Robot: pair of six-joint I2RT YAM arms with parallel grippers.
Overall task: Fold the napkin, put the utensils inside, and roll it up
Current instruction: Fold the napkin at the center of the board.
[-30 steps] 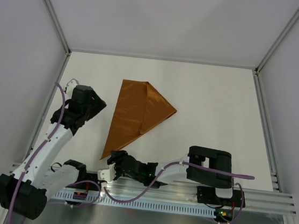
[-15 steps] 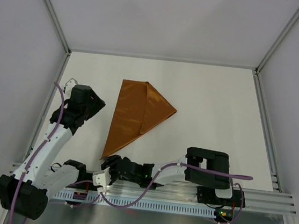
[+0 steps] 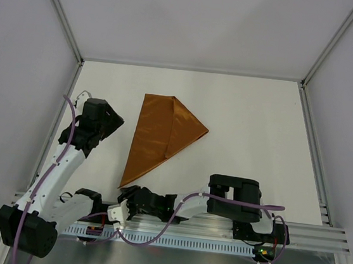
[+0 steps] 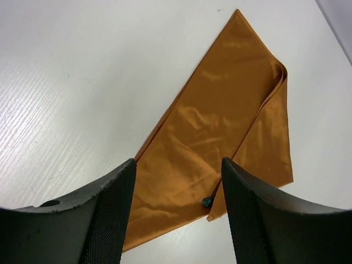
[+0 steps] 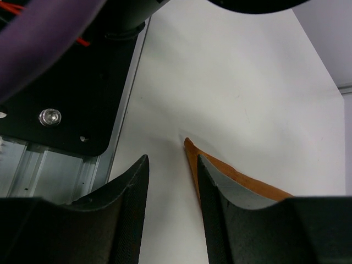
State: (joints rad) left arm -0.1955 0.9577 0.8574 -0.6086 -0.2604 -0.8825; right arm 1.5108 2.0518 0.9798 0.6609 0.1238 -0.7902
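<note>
Napkin [image 3: 164,130], folded into a long triangle, aimed its near tip at the right gripper [image 5: 172,159], jaws half-parted and empty; the left gripper [image 4: 177,161] stood wide open alongside.

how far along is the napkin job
Done: the napkin lies folded on the table, layers overlapping. In hand: the right tool, jaws apart, sits low at the napkin's near tip without gripping it; the left tool hovers open by its left side. Left: the end of a utensil shows at the fold, so only rolling is not yet done.
</note>
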